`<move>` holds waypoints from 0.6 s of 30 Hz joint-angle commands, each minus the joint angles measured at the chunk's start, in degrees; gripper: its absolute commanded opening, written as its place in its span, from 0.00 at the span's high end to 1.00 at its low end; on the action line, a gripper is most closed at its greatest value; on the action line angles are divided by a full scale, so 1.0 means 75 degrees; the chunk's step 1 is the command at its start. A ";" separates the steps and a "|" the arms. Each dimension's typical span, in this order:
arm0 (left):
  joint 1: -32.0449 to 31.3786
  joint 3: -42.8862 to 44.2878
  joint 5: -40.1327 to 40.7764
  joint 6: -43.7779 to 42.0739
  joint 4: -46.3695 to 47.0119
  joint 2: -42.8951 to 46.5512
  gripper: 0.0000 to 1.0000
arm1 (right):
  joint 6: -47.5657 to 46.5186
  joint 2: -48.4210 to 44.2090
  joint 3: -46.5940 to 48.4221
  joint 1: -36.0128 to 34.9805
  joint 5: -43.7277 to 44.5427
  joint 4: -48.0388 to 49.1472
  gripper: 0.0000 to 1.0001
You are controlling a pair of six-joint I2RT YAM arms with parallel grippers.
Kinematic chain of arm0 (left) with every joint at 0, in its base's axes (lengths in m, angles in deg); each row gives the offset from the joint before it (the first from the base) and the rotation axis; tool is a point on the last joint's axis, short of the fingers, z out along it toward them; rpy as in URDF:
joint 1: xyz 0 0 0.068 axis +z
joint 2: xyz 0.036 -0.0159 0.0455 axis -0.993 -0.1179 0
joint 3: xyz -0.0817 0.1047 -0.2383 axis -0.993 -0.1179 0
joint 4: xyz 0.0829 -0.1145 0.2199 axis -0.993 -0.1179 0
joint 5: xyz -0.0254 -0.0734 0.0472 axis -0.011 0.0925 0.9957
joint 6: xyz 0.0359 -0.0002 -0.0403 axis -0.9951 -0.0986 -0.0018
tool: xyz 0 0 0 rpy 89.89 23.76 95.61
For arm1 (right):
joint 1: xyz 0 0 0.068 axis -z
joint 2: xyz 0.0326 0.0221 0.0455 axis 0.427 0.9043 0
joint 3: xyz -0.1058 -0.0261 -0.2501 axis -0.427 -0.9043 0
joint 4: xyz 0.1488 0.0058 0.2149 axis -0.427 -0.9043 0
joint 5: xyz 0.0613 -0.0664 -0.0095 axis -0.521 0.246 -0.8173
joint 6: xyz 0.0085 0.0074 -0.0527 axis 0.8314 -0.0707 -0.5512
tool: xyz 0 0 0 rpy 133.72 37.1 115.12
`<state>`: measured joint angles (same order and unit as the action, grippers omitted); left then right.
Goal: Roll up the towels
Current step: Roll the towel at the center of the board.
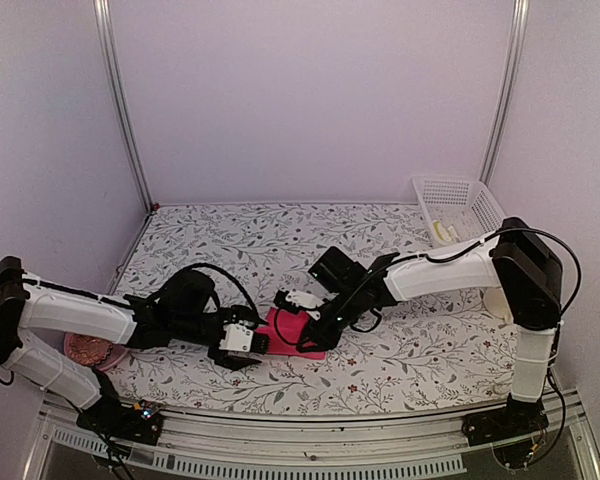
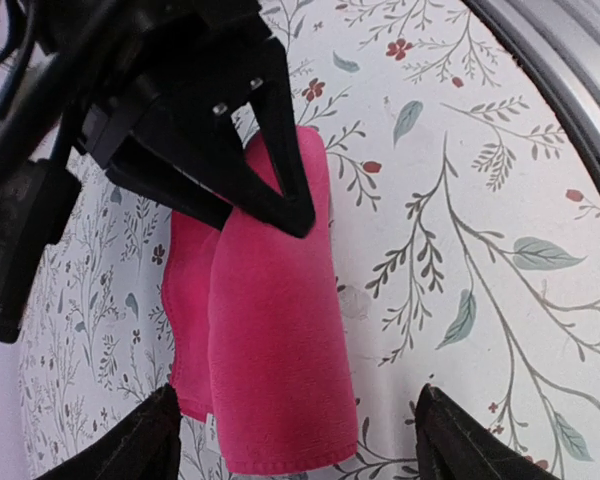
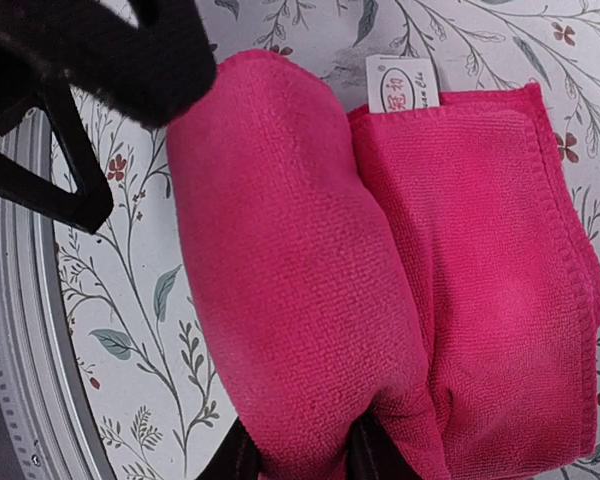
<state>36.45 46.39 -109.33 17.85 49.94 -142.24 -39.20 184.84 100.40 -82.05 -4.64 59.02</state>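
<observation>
Count it up: one pink towel (image 3: 310, 300) in view, two arms on it, one white basket (image 1: 460, 195), one pink bowl (image 1: 88, 350). The towel sits low on the flower-print table (image 1: 230, 240), close to the front rail (image 2: 560, 90), partly rolled: a fat roll on the rail side, a flat folded layer beside it with a white tag (image 3: 403, 85) poking out at one end. The right gripper (image 3: 300, 460) is clamped on one end of the roll, a finger on either side of the bundle. The left gripper (image 2: 298, 400) is at the opposite end, jaws spread wide, its tips flanking the roll, and contact is hard to judge. That is tight: the two grippers face each other over one short roll, with the rail just beside it. There is open tablecloth behind the towel and off to the right. The bowl is at the left edge under the left arm, well apart from the towel. The basket stands in the far right corner with a pale yellow item (image 1: 442, 232) inside, too small to identify.
</observation>
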 commanded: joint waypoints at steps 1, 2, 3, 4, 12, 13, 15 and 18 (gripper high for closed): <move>-0.0474 -0.0194 0.0862 -0.0220 0.0828 -0.0209 0.19 | 0.0497 0.0593 -0.0120 0.0018 -0.0690 -0.0892 0.73; -0.0559 -0.0201 0.1083 -0.0158 0.1010 -0.0316 0.19 | 0.0519 0.0628 -0.0117 0.0043 -0.0801 -0.0883 0.73; -0.0632 -0.0216 0.1270 -0.0130 0.1186 -0.0437 0.20 | 0.0514 0.0646 -0.0116 0.0065 -0.0869 -0.0881 0.73; -0.0700 -0.0218 0.1453 -0.0119 0.1338 -0.0543 0.20 | 0.0512 0.0666 -0.0116 0.0091 -0.0905 -0.0872 0.73; -0.1161 -0.0362 0.2161 -0.0216 0.2351 -0.1101 0.25 | 0.0405 0.0749 -0.0241 0.0415 -0.1479 -0.0685 0.73; -0.1199 -0.0395 0.2244 -0.0224 0.2438 -0.1123 0.26 | 0.0397 0.0749 -0.0262 0.0456 -0.1510 -0.0666 0.73; -0.1307 -0.0437 0.2360 -0.0285 0.2630 -0.1181 0.28 | 0.0391 0.0743 -0.0299 0.0522 -0.1564 -0.0630 0.73; -0.1403 -0.0581 0.2482 -0.0330 0.2996 -0.1203 0.30 | 0.0390 0.0771 -0.0337 0.0591 -0.1597 -0.0611 0.73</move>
<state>27.31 43.55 -92.96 16.17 66.64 -150.67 -37.19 186.81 100.80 -77.85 -15.44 59.76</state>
